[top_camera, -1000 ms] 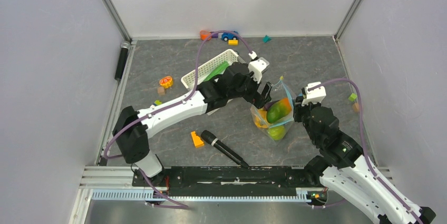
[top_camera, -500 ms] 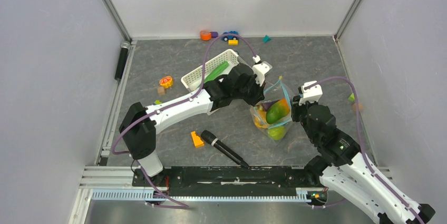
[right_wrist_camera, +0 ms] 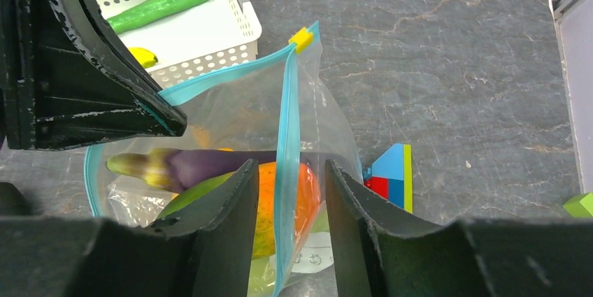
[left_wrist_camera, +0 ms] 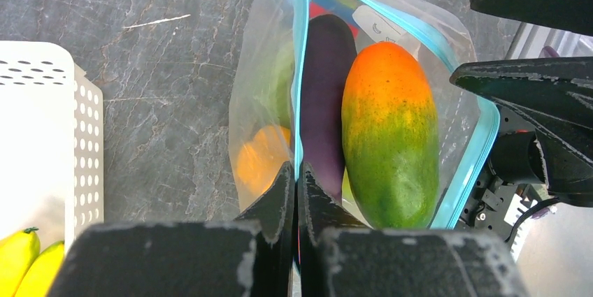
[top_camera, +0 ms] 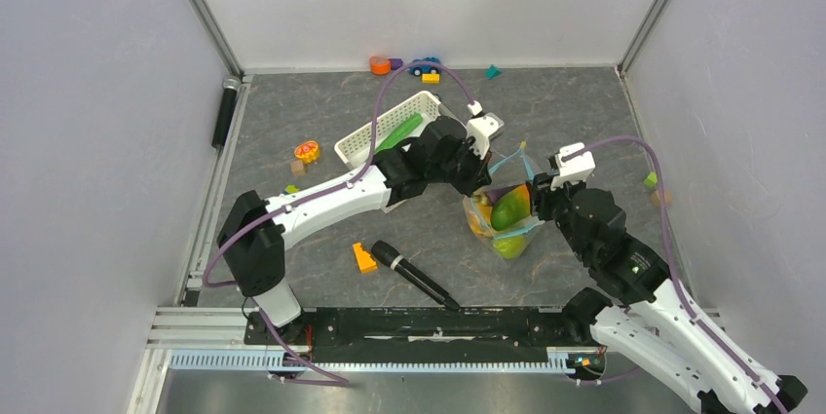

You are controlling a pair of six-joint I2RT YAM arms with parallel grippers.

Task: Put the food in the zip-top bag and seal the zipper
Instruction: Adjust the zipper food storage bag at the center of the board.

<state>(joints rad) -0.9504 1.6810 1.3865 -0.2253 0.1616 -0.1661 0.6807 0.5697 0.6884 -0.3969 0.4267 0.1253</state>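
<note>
The clear zip-top bag (top_camera: 502,211) stands mid-table with its mouth open. Food inside it includes an orange-green fruit (left_wrist_camera: 388,129), a purple eggplant (left_wrist_camera: 325,80) and an orange piece (left_wrist_camera: 260,161). My left gripper (left_wrist_camera: 295,168) is shut on the light-blue zipper (left_wrist_camera: 299,66) along the bag's left edge. My right gripper (right_wrist_camera: 287,168) stands open astride the zipper strip (right_wrist_camera: 285,115) on the bag's right side, its fingers apart from the strip. A yellow slider tab (right_wrist_camera: 301,38) sits at the far end of the zipper. A green cucumber (right_wrist_camera: 157,7) and yellow bananas (right_wrist_camera: 142,56) lie in the white basket (right_wrist_camera: 245,21).
The white slotted basket (top_camera: 390,112) sits just behind my left arm. A black microphone (top_camera: 414,275) and an orange block (top_camera: 364,257) lie in front. A multicoloured block (right_wrist_camera: 391,175) lies right of the bag. Small toys (top_camera: 404,66) line the back wall.
My left gripper went from wide open to shut on the bag's zipper edge. My right gripper opened wider and shifted left around the bag's right side.
</note>
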